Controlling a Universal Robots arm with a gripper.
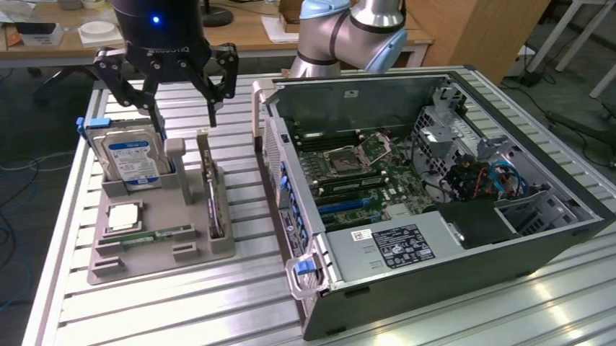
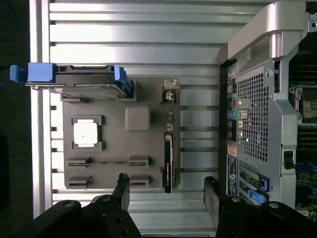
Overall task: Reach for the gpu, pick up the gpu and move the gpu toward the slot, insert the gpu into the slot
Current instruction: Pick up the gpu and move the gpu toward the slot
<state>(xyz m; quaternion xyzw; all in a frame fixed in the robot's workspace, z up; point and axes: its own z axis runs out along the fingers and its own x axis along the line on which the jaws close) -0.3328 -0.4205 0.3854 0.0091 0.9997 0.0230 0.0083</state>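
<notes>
- The end effector (image 1: pixel 183 109) hangs above the grey tray (image 1: pixel 159 249), which sits on the slatted metal worktop (image 1: pixel 164 310).
- Its two dark fingers (image 2: pixel 122 186) are spread wide apart, and they have hold of nothing.
- The graphics card (image 1: pixel 213 194) stands on its long edge in a groove of the tray. It is below the end effector and a little toward the exterior view's right of it. Neither finger touches it.
- In the wrist view the card runs lengthwise away from the end effector. Its nearer end lines up with the gap between the fingers, roughly midway between them.
- A blue-labelled hard drive (image 1: pixel 130 155) stands upright in the same tray, below the end effector and toward the exterior view's left of the card.
- A square processor chip (image 1: pixel 125 216) lies flat in a recess of the tray and a short memory stick (image 1: pixel 159 234) stands on its long edge between two holders, farther from the end effector than the hard drive.
- The open computer case (image 1: pixel 405 252) lies just beside the tray, toward the exterior view's right of the end effector.
- The slot (image 1: pixel 344 208), a blue strip on the green motherboard (image 1: pixel 385 184) inside the case, is well apart from both the end effector and the card.
</notes>
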